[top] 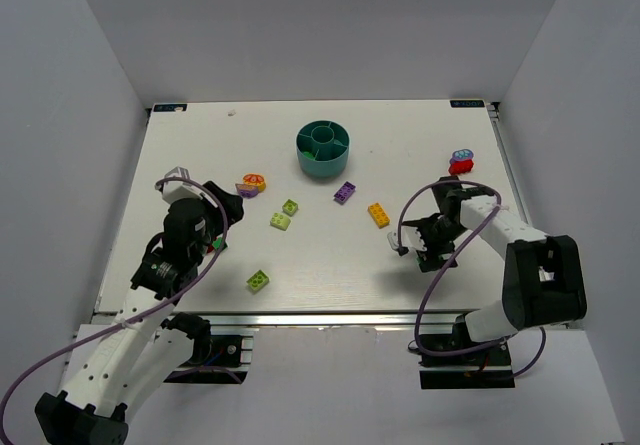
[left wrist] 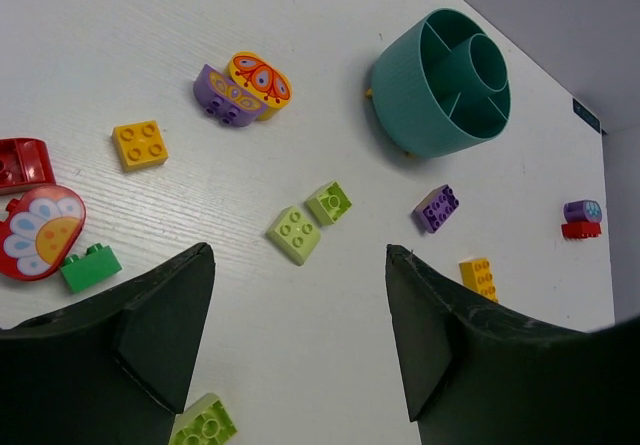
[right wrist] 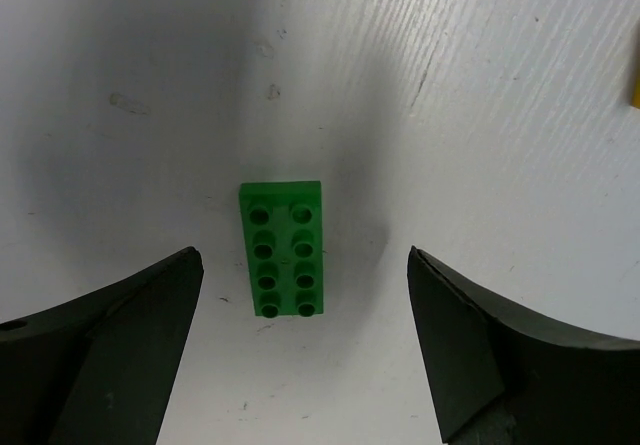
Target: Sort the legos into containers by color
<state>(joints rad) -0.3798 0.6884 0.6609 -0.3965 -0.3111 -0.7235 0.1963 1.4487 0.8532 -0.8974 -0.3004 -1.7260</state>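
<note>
Well, my right end effector point(right wrist: 305, 257) hangs spread wide over a dark green brick point(right wrist: 283, 248) lying flat on the table point(right wrist: 450, 85), pinching nothing. My left end effector point(left wrist: 300, 265) is spread too and empty, with two lime bricks point(left wrist: 295, 233) just ahead at twelve o'clock and the teal bowl point(left wrist: 400, 85) at one o'clock.

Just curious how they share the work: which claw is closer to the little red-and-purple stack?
Right. The right claw hangs a little toward the robot's side of the stack. The left claw sits far off on the opposite side.
</note>
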